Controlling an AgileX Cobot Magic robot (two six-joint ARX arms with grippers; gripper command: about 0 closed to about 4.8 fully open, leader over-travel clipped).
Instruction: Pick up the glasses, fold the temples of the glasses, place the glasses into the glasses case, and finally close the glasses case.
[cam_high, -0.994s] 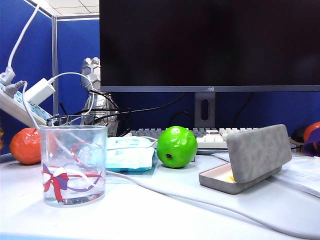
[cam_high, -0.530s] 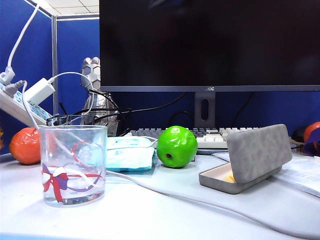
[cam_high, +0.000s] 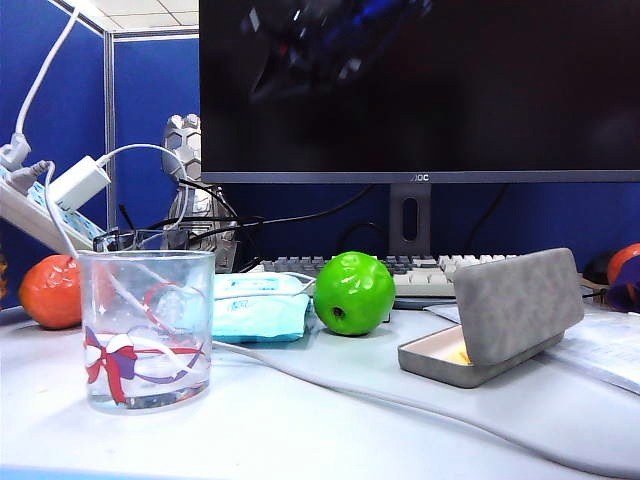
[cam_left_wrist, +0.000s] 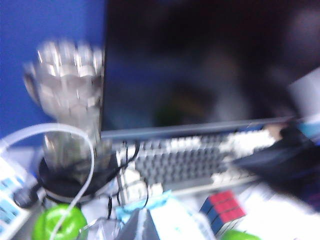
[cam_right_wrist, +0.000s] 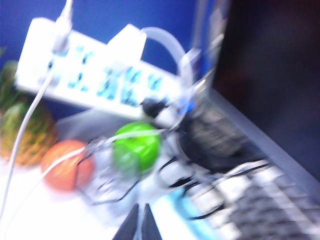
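Note:
The grey glasses case (cam_high: 515, 305) lies open at the right of the table, its lid tilted up over the pale lining. In the blurred right wrist view, thin black-framed glasses (cam_right_wrist: 107, 201) lie between an orange ball and a green ball. My right gripper (cam_right_wrist: 140, 223) hovers short of them, shut and empty. Black lines just behind the drinking glass's rim may be the same glasses (cam_high: 135, 238). My left gripper (cam_left_wrist: 143, 226) is shut with nothing in it, above a light-blue tissue pack (cam_left_wrist: 167, 217). Only my right gripper shows, blurred, in the exterior view. The temples cannot be made out.
A clear drinking glass (cam_high: 147, 330) stands at front left, and a white cable (cam_high: 380, 395) crosses the table. A green apple (cam_high: 353, 292), the tissue pack (cam_high: 258, 308), a keyboard (cam_high: 420, 270) and a monitor (cam_high: 420, 90) lie behind. An orange ball (cam_high: 48, 292), power strip (cam_right_wrist: 95, 75) and Rubik's cube (cam_left_wrist: 223, 210) are nearby.
My blurred right gripper has appeared in front of the top of the dark monitor screen. Nothing on the table has moved.

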